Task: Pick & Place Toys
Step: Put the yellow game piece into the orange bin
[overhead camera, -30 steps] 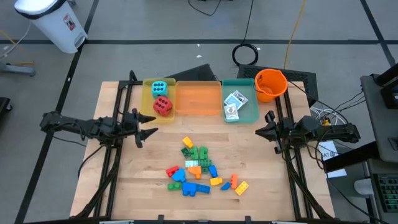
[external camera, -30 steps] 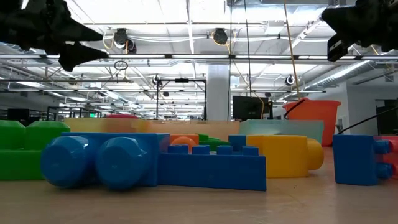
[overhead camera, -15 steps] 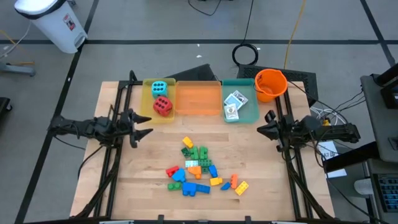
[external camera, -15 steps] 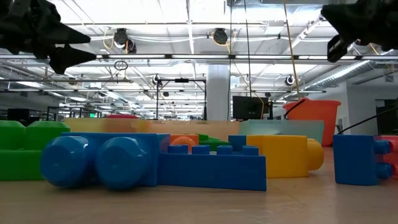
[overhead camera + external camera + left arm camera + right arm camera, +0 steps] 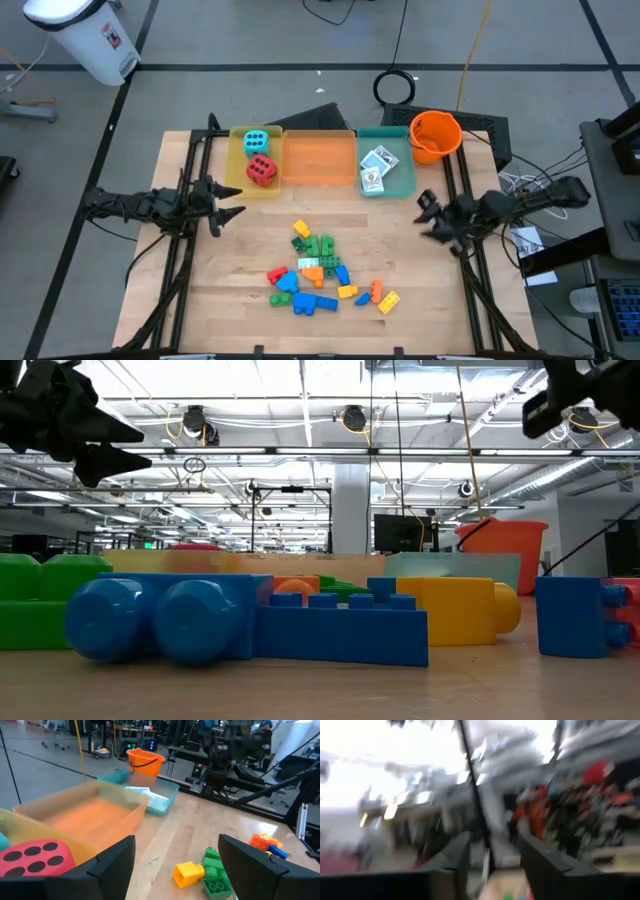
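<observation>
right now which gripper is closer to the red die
Left. The left gripper hangs just below and left of the red die in the yellow tray in the high view; the right gripper sits far across the table, past the brick pile.

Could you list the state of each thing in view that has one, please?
Left pincer: open, empty.
Right pincer: open, empty.
Red die: in yellow tray.
Cyan die: same tray.
Card packs: in teal tray.
Orange tray: empty.
Bricks: loose on table.
</observation>
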